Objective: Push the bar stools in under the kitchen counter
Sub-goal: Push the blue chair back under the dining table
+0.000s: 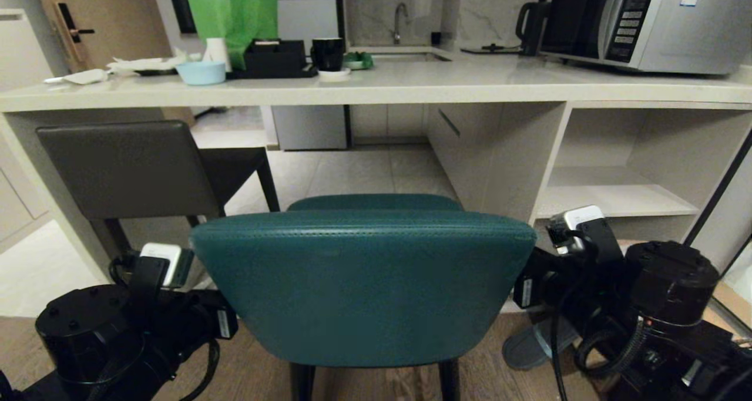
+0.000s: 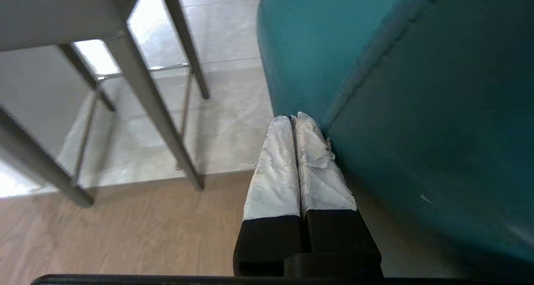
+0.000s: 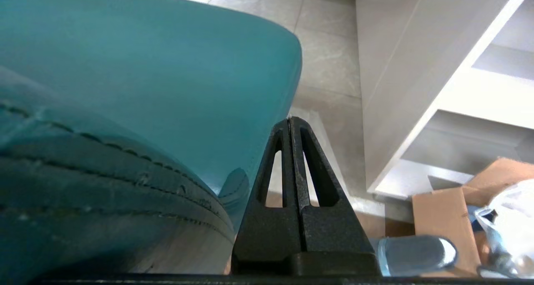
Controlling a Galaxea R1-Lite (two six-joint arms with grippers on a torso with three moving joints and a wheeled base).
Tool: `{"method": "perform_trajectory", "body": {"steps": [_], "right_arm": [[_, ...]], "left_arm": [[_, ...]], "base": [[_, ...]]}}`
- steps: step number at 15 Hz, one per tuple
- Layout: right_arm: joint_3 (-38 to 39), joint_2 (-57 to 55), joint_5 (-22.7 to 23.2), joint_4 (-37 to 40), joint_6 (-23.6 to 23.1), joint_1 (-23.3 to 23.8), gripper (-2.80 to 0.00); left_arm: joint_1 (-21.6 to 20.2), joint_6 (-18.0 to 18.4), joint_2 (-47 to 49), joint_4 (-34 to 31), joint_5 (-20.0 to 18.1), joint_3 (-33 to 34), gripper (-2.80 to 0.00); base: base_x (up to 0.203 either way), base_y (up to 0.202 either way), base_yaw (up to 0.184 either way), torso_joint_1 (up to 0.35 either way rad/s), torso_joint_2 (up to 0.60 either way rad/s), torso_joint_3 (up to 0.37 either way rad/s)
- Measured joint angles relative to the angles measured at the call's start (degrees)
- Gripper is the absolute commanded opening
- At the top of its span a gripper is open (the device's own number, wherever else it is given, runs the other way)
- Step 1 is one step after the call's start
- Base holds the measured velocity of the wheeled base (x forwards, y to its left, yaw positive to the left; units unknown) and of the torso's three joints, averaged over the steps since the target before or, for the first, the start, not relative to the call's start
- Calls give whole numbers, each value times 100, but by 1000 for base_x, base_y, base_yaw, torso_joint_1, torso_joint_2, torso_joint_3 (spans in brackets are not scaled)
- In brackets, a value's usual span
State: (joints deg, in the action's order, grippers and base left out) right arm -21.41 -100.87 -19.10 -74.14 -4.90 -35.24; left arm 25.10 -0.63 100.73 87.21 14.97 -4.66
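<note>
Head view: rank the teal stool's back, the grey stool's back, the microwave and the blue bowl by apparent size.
1. Teal stool's back, nearest the camera.
2. Microwave and grey stool's back: alike, unranked.
3. Blue bowl.

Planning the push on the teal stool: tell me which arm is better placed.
Neither clearly: left gripper and right gripper, both shut, flank the teal stool beside its backrest. Likely push with both, toward the kitchen counter.
</note>
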Motion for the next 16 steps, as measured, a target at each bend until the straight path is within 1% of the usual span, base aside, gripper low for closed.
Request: {"method": "perform_trajectory", "body": {"steps": [3, 6, 8, 11, 13, 16], "right_arm": [[-435, -350, 1, -22, 0, 70, -280], [-890, -596, 0, 146, -6, 222, -280], [-1081, -713, -2, 234, 6, 305, -280], [-1017, -768, 17, 152, 37, 327, -280], [-849, -731, 95, 177, 25, 225, -280], [-783, -715, 51, 173, -8, 234, -280]], "left_arm": [[221, -18, 195, 46, 337, -35, -280], [450, -11, 380, 39, 468, -156, -280], [529, -7, 495, 22, 499, -278, -280], [543, 21, 648, -36, 525, -621, -280], [495, 68, 725, -72, 474, -929, -280], [367, 109, 793, -402, 374, -1430, -280]], "base": [[0, 0, 0, 0, 0, 0], [0, 0, 0, 0, 0, 0], [0, 0, 0, 0, 0, 0], [0, 0, 0, 0, 0, 0], [0, 0, 0, 0, 0, 0], [0, 0, 0, 0, 0, 0]]}}
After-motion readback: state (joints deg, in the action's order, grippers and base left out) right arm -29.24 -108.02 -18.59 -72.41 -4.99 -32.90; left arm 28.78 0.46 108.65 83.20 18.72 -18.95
